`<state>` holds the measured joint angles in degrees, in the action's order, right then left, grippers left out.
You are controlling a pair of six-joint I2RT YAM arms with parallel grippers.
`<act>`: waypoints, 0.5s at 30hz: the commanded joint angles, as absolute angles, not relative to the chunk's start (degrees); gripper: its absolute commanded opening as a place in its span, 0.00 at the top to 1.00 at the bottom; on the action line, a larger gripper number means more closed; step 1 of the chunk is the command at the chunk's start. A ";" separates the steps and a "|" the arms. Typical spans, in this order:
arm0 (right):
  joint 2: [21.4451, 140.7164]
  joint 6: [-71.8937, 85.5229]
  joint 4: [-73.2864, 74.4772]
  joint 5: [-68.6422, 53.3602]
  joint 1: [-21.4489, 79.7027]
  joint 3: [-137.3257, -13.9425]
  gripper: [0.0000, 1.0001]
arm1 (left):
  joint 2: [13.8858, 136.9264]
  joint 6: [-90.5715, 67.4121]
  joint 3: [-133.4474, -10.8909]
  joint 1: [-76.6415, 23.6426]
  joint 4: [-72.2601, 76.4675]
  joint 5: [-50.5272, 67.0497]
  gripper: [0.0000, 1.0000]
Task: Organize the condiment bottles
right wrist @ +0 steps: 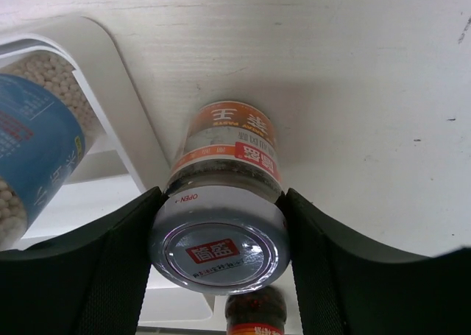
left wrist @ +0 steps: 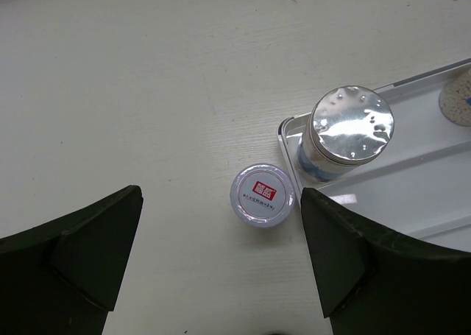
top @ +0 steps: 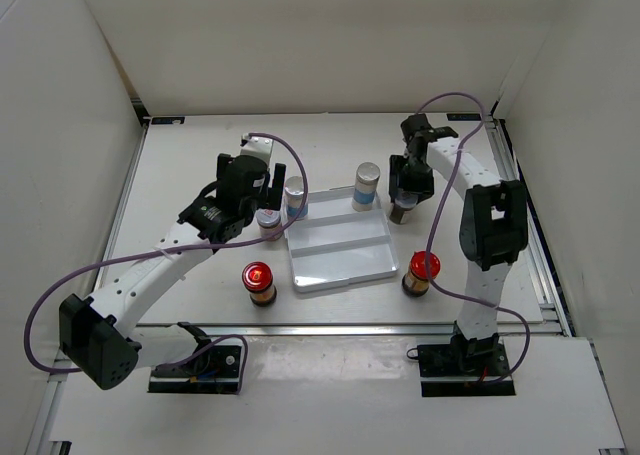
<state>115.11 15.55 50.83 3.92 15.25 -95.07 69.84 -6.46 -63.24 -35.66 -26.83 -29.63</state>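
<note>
Right end effector (right wrist: pixel 221 221) is clamped on a short jar (right wrist: pixel 228 147) at the lid, fingers on both sides. The jar looks to be standing on the table (right wrist: pixel 353 92), just right of the tray (right wrist: pixel 121 121). It is upright, long axis vertical, lid toward the wrist. Held only by its round lid, it could swivel, slip, or clip the tray wall. Left end effector (left wrist: pixel 221 239) hangs wide open above a second jar (left wrist: pixel 262 194).

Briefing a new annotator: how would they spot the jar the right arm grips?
Find the white tray. Off its far right corner, a short jar sits between the jaws of the right arm. Unlike the tall blue-labelled bottle beside it, its label is orange.
</note>
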 commanded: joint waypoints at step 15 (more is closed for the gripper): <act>93.44 19.78 52.65 5.91 16.25 -88.43 0.99 | 67.76 -15.45 -60.47 -35.86 -29.88 -35.60 0.01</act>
